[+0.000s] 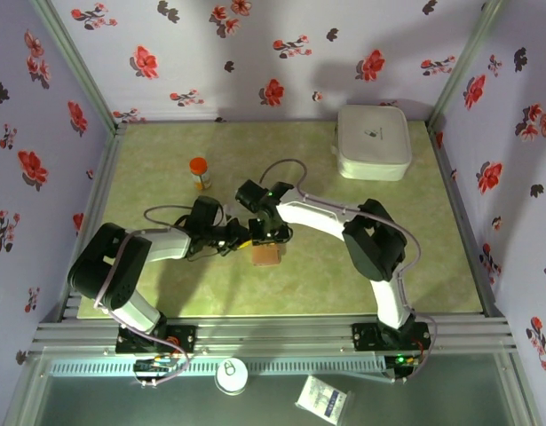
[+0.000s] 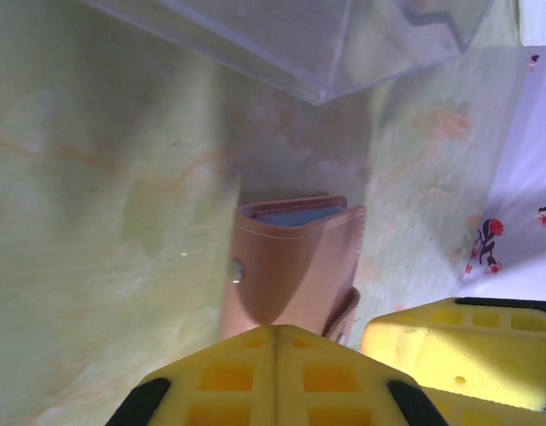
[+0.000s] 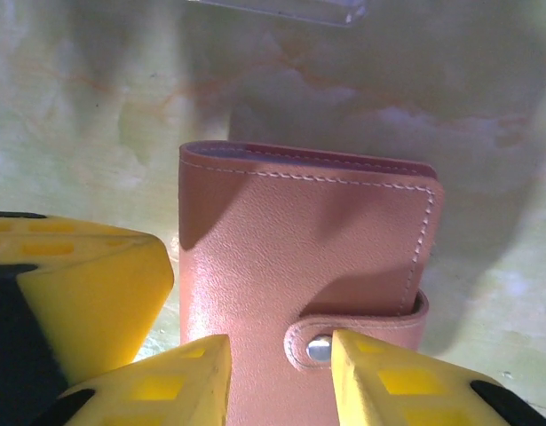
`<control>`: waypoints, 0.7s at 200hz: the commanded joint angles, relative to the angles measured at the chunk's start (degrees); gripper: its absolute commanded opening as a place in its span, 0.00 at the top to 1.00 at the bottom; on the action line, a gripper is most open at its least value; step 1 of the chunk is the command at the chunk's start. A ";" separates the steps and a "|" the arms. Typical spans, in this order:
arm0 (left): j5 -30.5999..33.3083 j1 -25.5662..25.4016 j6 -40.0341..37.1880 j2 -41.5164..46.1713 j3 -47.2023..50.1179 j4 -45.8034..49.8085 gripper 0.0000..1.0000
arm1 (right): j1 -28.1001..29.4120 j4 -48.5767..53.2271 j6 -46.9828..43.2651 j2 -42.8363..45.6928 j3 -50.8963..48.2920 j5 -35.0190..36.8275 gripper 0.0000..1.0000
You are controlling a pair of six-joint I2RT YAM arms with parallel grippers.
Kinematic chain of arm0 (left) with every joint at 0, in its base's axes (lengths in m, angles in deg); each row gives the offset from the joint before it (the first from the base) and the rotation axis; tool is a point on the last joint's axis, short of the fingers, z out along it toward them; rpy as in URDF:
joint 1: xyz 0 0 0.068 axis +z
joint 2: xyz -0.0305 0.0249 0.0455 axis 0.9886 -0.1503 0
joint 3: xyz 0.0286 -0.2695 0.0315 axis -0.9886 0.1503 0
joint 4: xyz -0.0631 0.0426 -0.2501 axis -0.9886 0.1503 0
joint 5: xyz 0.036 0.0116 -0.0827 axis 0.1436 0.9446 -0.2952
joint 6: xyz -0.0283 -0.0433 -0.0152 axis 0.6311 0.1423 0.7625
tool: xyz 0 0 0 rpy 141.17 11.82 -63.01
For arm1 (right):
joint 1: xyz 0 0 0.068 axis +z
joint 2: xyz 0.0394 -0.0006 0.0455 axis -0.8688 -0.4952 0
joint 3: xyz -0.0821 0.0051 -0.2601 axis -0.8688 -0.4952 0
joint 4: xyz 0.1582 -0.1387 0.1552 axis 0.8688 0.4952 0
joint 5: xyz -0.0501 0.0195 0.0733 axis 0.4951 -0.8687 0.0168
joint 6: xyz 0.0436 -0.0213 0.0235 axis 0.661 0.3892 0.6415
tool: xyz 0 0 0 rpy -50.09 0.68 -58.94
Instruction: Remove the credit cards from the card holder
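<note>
Top external view, from the near side: a round white object (image 1: 230, 375) and a white packet (image 1: 324, 397) lie on the ledge in front of the rail. Behind them the left arm (image 1: 122, 266) and right arm (image 1: 375, 244) lean inward over the green marbled table (image 1: 366, 307).

Their heads meet at mid-table. The left gripper (image 1: 238, 238) and right gripper (image 1: 269, 232) sit just beside each other, right over the card holder (image 1: 266, 256), which rests on the table at their near side.

From the left wrist, the left gripper's yellow fingers are pressed together along one seam, covering the near end of the tan leather. I can't tell whether any leather is pinched between them. At the holder's far end a blue-grey strip (image 2: 299, 214) peeks out between the covers; lining or card edge, I can't say.

From the right wrist, the holder is folded, and its clasp tab (image 3: 361, 330) wraps round the edge onto the face. The right gripper's fingers stand apart, one on each side of the tab's metal snap (image 3: 319, 348), low over the leather. Whether they touch it is unclear.

Just beyond the holder, both wrist views show the edge of a clear plastic tray (image 2: 326, 53). Farther back on the left stands an orange-capped bottle (image 1: 200, 173). Near the far right corner lies a white zip case (image 1: 373, 142), in front of the flowered wall (image 1: 255, 53).
</note>
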 commanded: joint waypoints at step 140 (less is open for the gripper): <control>-3.92 4.62 0.37 1.46 3.42 -2.21 1.00 | 1.53 10.16 0.89 -6.62 7.22 4.61 0.66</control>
